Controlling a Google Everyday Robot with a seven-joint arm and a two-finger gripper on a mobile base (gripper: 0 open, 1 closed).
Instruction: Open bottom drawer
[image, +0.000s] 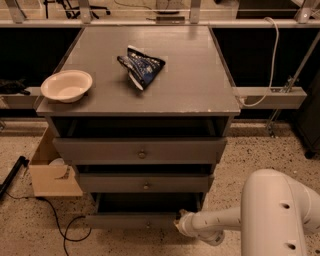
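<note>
Camera view looked down on the grey cabinet (150, 100) from the front, with the robot's white arm (272, 215) coming in low at the bottom right. Its bulky rounded link sat well above the floor, and a slimmer forearm reached level and leftward from it. The gripper (181, 223) ended right at the right-hand end of the bottom drawer (130, 220), seemingly touching that edge. The tip was dim and partly lost against the drawer's shadow, so I could not tell whether it was gripping anything. The arm's lower part ran off the picture. The bottom drawer lay lowest of the three, just left of the gripper. A dark gap showed above its front, and its small knob (146, 225) sat apart from the gripper. A pale bowl (66, 85) and a blue bag (142, 68) lay on top.
</note>
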